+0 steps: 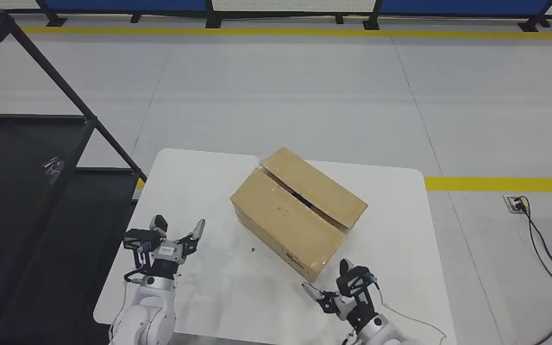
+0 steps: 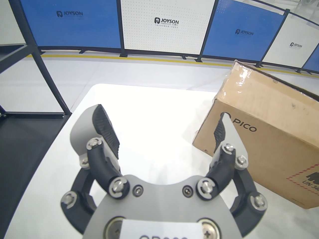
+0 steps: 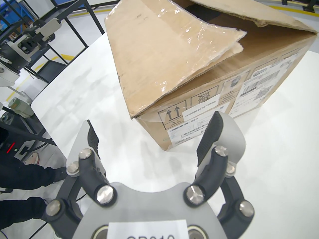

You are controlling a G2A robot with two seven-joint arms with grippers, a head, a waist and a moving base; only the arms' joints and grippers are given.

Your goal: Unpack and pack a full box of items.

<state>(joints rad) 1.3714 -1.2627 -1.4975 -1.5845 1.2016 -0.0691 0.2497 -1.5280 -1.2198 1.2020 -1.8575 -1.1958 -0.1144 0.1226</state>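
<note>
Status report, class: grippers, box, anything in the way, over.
Left gripper open, empty. Right gripper open, empty. Box on table, flaps ajar. Nothing between grippers and box.

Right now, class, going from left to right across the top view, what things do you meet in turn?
black rack → left gripper → cardboard box → floor socket

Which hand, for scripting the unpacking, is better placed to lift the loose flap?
Right, likely: the open right hand faces the raised flap of the box; the left hand faces a closed end.
</note>
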